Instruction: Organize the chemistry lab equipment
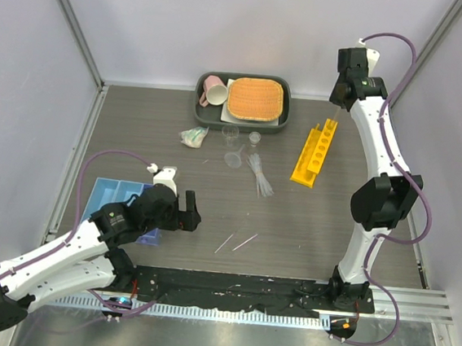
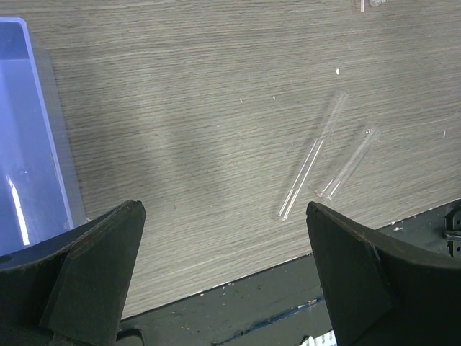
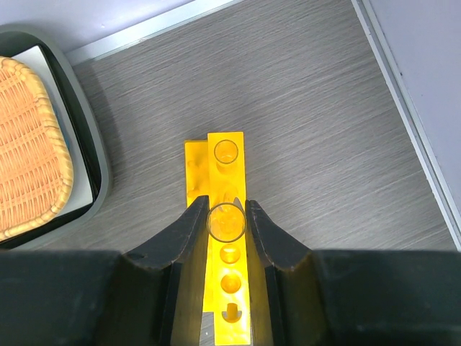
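right gripper clamps a tube over the rack; left gripper spread wide, loose tubes at 1 o'clock, tray at 9.

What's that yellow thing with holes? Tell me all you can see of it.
The yellow rack is a long, narrow block, plastic by its look, with a row of round holes along its top. It lies flat and slanted on the grey table, right of the dark tray. A glass tube is at its far end, held by the right gripper.
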